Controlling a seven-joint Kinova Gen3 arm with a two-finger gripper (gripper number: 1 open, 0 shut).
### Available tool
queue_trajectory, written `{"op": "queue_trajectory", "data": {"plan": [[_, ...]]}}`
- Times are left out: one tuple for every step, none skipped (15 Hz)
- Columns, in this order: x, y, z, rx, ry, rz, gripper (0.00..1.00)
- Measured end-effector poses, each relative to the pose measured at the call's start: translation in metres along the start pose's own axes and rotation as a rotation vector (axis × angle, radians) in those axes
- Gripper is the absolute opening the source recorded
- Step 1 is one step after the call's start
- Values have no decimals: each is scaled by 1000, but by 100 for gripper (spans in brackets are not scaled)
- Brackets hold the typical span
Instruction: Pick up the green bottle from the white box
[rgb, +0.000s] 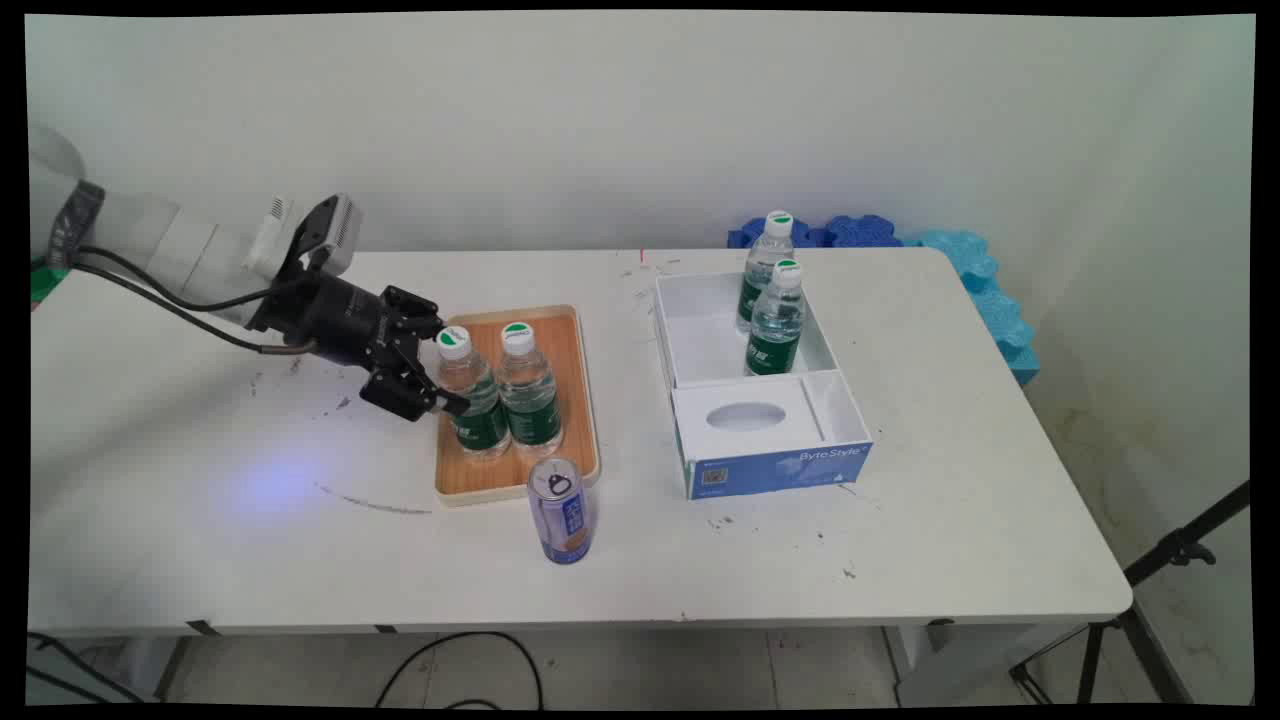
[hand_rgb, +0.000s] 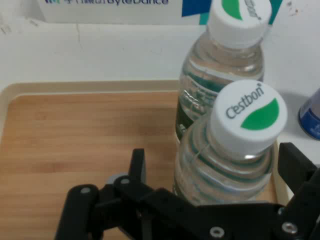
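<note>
Gripper (rgb: 432, 372) fingers straddle the left bottle (hand_rgb: 227, 155) on the tray (rgb: 575, 400), spread apart, beside a second bottle (rgb: 528, 392).

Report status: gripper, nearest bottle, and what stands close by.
Gripper open, fingers on either side of left bottle on tray. Second bottle right beside it. Can off tray, near front edge.

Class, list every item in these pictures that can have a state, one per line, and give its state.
gripper: open, fingers either side of the left tray bottle
left tray bottle: upright, capped
right tray bottle: upright, capped
wooden tray: flat on the table, holding two bottles
can: upright, beside the tray
white box: open-topped
two box bottles: upright, capped
</note>
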Motion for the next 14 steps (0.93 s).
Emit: {"op": "queue_trajectory", "data": {"plan": [[2, 0, -1, 3, 5, -1, 100], [5, -1, -2, 6, 13, -2, 100], [10, -2, -4, 9, 25, -5, 100], [18, -4, -7, 11, 38, -8, 100], [27, -5, -11, 15, 52, -11, 100], [34, -6, -14, 17, 62, -12, 100], [46, -8, -19, 22, 78, -10, 100], [62, -9, -24, 26, 104, -3, 100], [79, -10, -28, 30, 127, 7, 100], [93, -10, -28, 31, 143, 18, 100], [103, -10, -28, 35, 154, 22, 100], [117, -10, -26, 39, 166, 26, 100], [133, -11, -21, 45, 178, 28, 100], [145, -11, -16, 51, 183, 28, 100]]}}
